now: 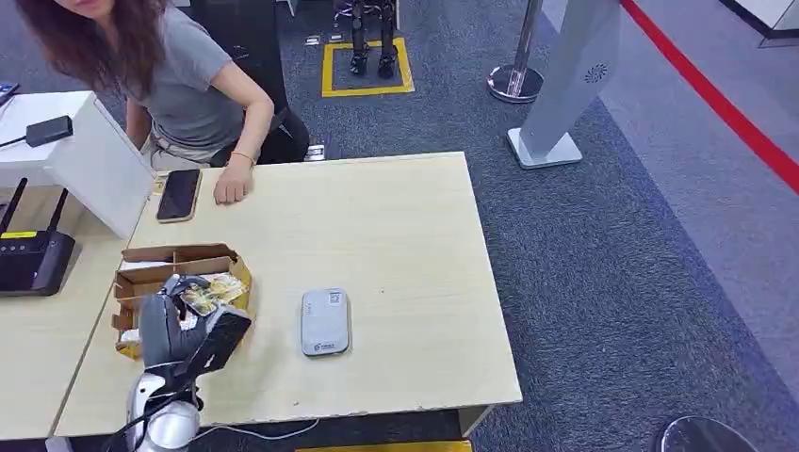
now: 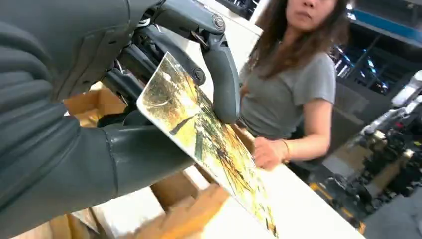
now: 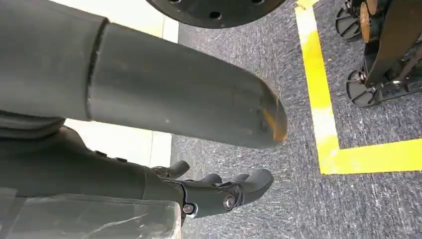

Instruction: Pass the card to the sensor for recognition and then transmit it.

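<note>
The card (image 2: 204, 134) — a thin rectangle printed in yellow, green and dark streaks — is tilted, pinched between the thumb and fingers (image 2: 221, 79) of the left hand (image 1: 184, 325) above an open cardboard box (image 1: 155, 268). The sensor (image 1: 325, 321) — a flat grey pad with rounded corners — lies on the bench (image 1: 377, 226) just beside that box.

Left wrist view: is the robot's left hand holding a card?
Yes, the left hand grips a yellow patterned card between its thumb and fingers, above the cardboard box.
</note>
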Robot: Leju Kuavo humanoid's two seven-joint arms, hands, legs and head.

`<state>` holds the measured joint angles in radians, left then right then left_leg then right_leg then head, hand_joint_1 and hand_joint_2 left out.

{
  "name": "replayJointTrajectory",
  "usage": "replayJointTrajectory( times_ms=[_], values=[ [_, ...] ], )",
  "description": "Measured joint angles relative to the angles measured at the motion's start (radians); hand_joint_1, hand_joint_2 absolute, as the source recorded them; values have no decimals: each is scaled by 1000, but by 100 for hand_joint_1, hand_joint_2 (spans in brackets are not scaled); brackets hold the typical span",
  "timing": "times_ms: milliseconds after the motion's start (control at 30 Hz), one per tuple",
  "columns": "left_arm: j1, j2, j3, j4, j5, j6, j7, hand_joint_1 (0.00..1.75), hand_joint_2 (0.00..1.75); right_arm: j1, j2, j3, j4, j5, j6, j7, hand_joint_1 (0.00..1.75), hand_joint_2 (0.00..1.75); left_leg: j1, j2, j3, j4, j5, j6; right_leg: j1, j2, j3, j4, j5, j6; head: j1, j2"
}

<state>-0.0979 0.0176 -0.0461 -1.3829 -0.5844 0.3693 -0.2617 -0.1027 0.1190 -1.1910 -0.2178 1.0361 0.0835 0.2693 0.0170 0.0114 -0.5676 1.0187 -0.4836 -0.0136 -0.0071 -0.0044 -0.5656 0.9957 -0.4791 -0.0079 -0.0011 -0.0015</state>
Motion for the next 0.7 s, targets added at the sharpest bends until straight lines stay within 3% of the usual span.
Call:
replayJointTrajectory(
  times_ms=[300,700],
  values=[
    [-14,-52,-158,6,63,34,-35,175,175,0,0,21,0,27,11,-5,0,0,0,0,0,0,0,0,0,0,0,0,0,0,0,0],
    [-15,-52,-196,6,60,37,-34,175,175,0,0,25,0,28,11,-5,0,0,0,0,0,0,0,0,0,0,0,0,0,0,0,0]
  ],
)
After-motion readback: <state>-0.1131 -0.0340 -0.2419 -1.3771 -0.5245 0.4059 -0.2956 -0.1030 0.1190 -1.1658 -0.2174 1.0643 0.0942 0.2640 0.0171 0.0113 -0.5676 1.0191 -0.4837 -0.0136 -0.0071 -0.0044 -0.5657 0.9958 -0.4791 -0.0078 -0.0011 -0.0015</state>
